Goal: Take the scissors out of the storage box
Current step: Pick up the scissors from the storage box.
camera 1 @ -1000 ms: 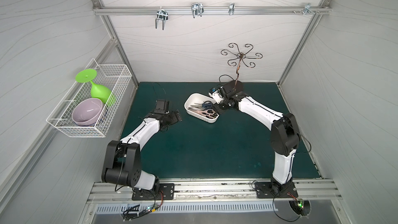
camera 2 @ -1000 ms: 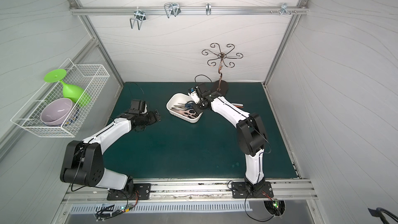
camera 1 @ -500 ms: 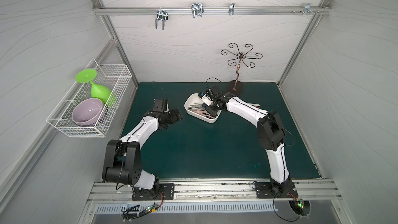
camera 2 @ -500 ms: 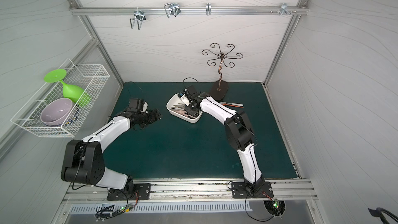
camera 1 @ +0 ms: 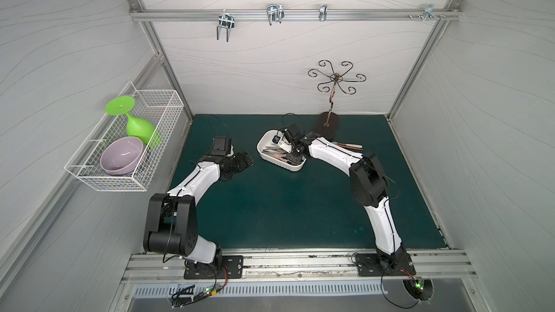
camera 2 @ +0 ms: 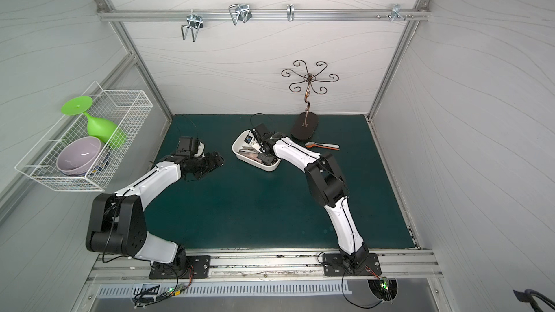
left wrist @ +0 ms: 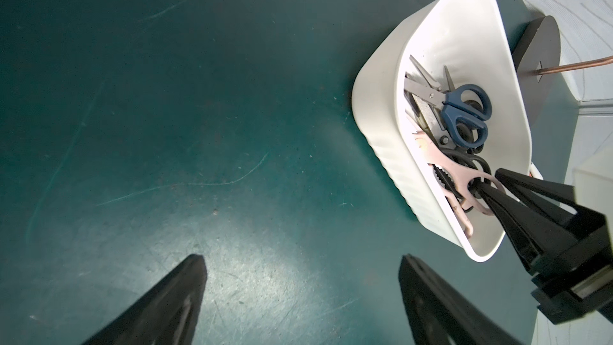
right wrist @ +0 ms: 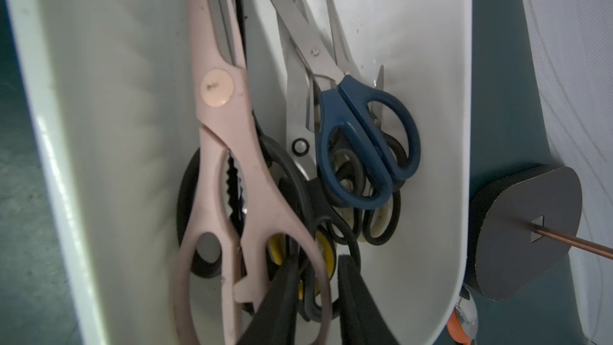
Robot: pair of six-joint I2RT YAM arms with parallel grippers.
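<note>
While the left gripper (left wrist: 302, 273) is hanging wide open above the mat (left wrist: 199, 94), the right gripper (right wrist: 316, 263) is sitting narrow among tangled scissors (right wrist: 225, 121) handles inside the storage box (right wrist: 431, 61), its fingers (right wrist: 282, 293) obscuring whether anything is clamped.

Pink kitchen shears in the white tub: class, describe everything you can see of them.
The pink kitchen shears look like matte plastic with steel blades, closed, with a round pivot cap and black teeth between the handles. They lie beside one long wall of the white storage tub, over black-handled scissors. One finger of the right hand appears to reach through their larger handle loop, whose rim sits between the fingers; whether it is gripped is unclear.
</note>
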